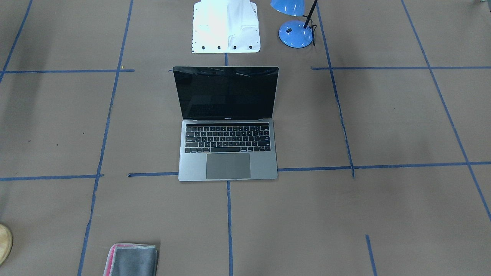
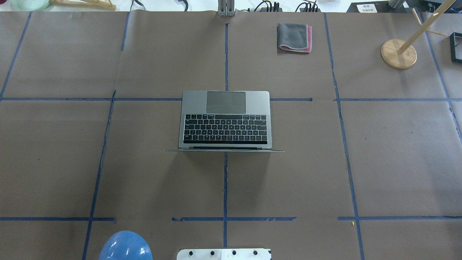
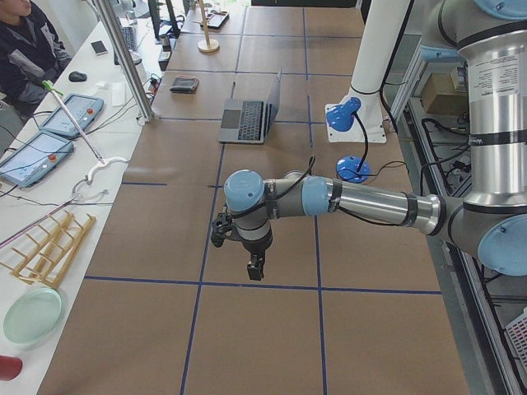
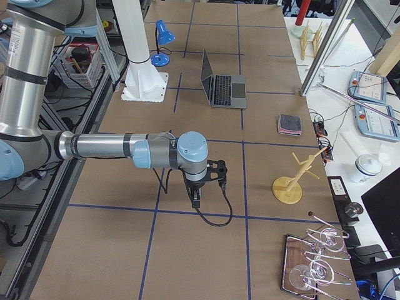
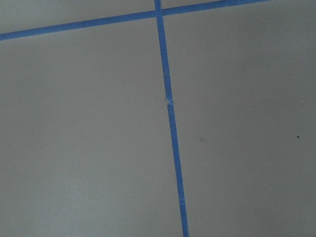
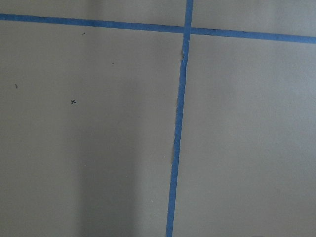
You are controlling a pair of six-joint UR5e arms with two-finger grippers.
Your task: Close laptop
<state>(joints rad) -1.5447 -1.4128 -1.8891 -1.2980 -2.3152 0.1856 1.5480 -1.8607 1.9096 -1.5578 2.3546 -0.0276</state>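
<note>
The laptop point(image 1: 228, 153) stands open in the middle of the desk point(image 2: 397, 162), its hinge edge running lengthwise and facing the robot. The left end effector point(image 3: 255, 269) and right end effector point(image 4: 195, 200) hang well apart from it, over opposite ends. Neither looks nearer. Only the side views show them, so I cannot tell whether either is released or clenched. The overhead view shows the lid edge-on.

Seen from behind the robot, the laptop point(image 2: 224, 122) has its lid edge-on, so its screen is hidden there, and the bottom edge cuts off the blue lamp point(image 2: 125, 246) and the white base plate point(image 2: 223, 254). In the facing view the folded cloth point(image 1: 132, 260) runs off the bottom edge and a wooden stand point(image 1: 4, 238) off the left. The left gripper point(image 3: 255, 269) and right gripper point(image 4: 195, 200) appear only in the side views, too small to tell how their jaws stand.
</note>
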